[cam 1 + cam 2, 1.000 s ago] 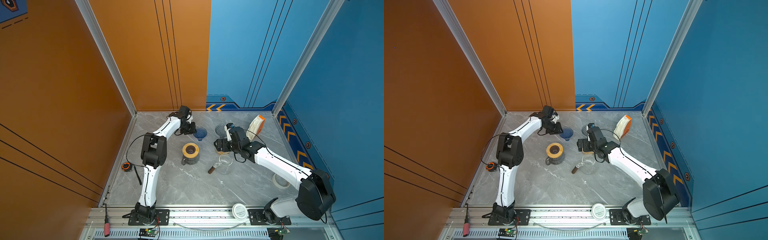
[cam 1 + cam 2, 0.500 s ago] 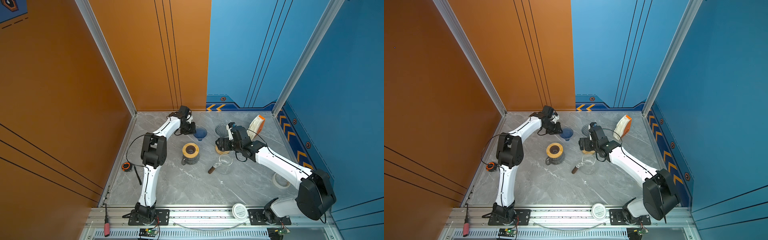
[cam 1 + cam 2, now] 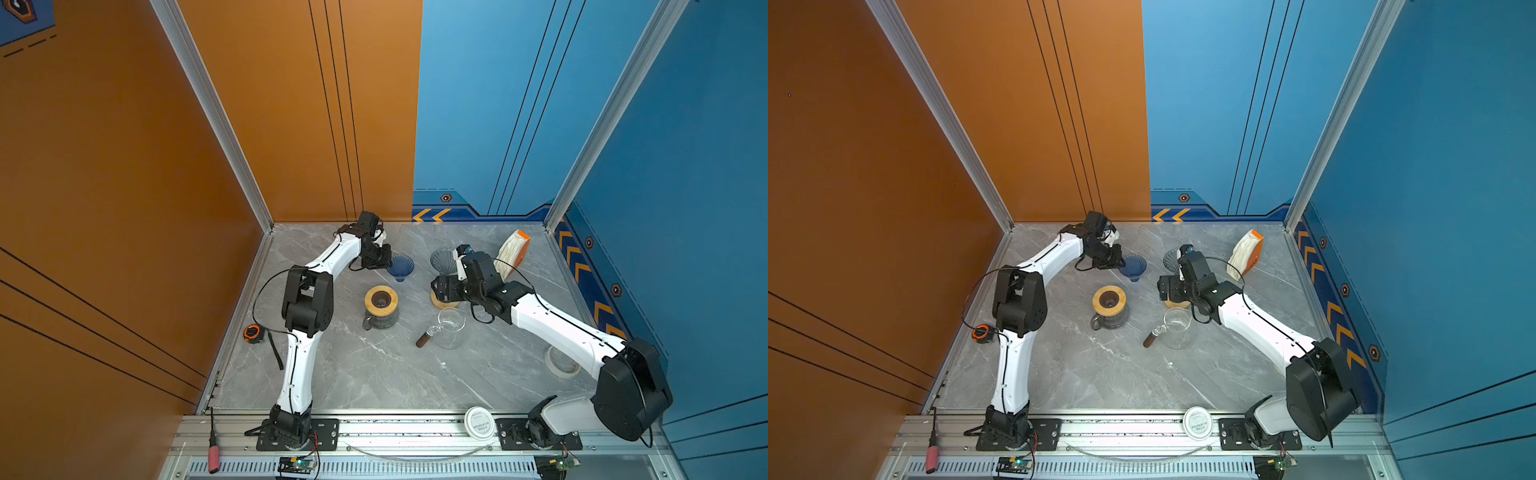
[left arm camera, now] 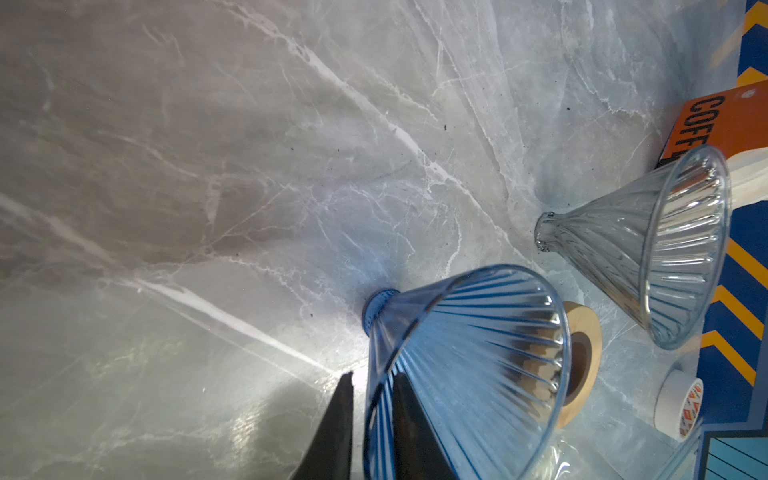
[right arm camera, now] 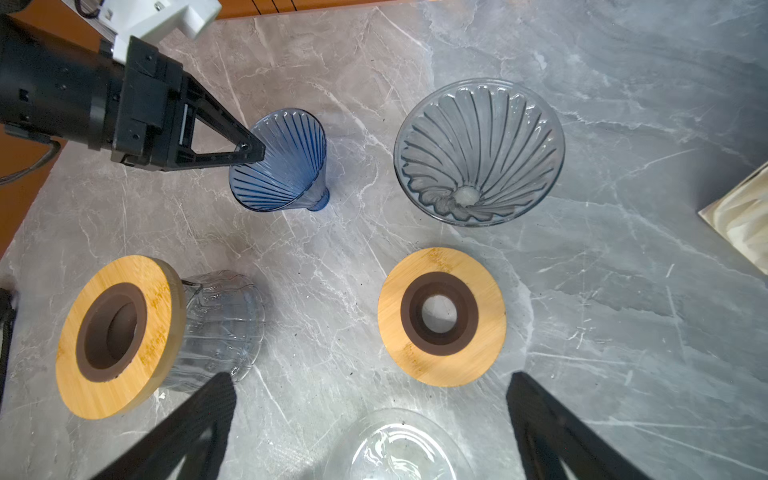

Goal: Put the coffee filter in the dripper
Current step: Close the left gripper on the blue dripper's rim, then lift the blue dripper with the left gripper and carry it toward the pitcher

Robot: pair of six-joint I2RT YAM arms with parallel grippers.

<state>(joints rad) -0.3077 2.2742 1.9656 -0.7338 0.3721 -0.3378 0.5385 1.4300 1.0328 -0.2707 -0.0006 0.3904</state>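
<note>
Tabletop (image 3: 374,374) with two drippers mid-back and coffee filters (image 3: 508,257) at far right.

Left gripper (image 4: 372,378) straddles the rim of the blue dripper (image 5: 286,166), jaws narrow; whether they pinch it, I cannot tell. Two ribbed cone drippers: that one and a smoky clear dripper (image 5: 478,153) beside it. Right gripper (image 5: 370,378), spread wide and holding nothing, hangs over one of two wooden rings (image 5: 486,316). The filters, white and creased, stand stacked in one orange pack (image 3: 523,245), apart from both drippers.

Robotics lab test cell. Orange wall panel (image 3: 124,166), blue wall panel (image 3: 685,166), aluminium frame post (image 3: 212,112). Left arm (image 3: 297,374) and right arm (image 3: 561,332) bolted to slotted rail (image 3: 415,428); marble-look tabletop (image 3: 374,374).
</note>
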